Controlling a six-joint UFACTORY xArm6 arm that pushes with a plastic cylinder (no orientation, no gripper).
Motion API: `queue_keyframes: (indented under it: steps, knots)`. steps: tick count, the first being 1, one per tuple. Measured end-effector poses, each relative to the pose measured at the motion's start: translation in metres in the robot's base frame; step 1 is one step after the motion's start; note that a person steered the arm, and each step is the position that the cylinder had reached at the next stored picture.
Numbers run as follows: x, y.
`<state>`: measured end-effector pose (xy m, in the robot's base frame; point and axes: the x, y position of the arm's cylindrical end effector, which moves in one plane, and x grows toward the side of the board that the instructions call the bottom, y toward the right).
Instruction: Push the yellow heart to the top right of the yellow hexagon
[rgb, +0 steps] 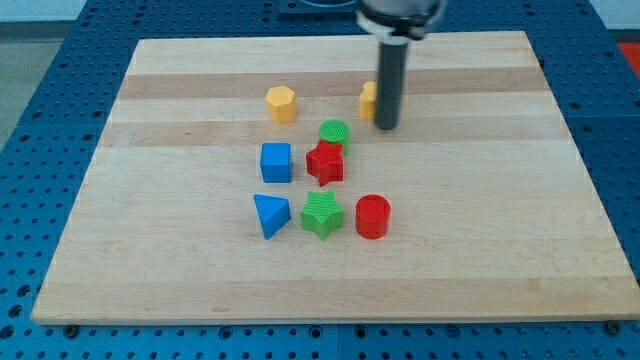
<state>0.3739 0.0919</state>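
You see my tip (387, 127), a bare rod gripping nothing, just right of the yellow heart (368, 100), probably touching it, well right of the yellow hexagon (282, 104)

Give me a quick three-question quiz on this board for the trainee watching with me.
1. True or false: my tip stands at the view's right of the yellow heart, partly hiding it.
2. Which block touches the red star? A) blue cube B) green cylinder C) red cylinder
3. Fill in: the yellow heart lies to the view's ___ of the yellow hexagon.

Key: 1 true; 2 B; 3 right.
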Motion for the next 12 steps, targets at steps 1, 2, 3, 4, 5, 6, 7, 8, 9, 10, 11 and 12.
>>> queue_keyframes:
  steps: [1, 2, 3, 4, 5, 6, 7, 8, 9, 10, 11, 12]
  knots:
    - [-0.001, 0.036]
    - [-0.038, 0.029]
    - [-0.049, -0.011]
    - [-0.048, -0.051]
    - [-0.045, -0.086]
    - [-0.044, -0.113]
    - [-0.044, -0.089]
    - [-0.029, -0.074]
    - [-0.004, -0.075]
    - [0.022, -0.085]
    - [0.032, -0.093]
    - [0.018, -0.104]
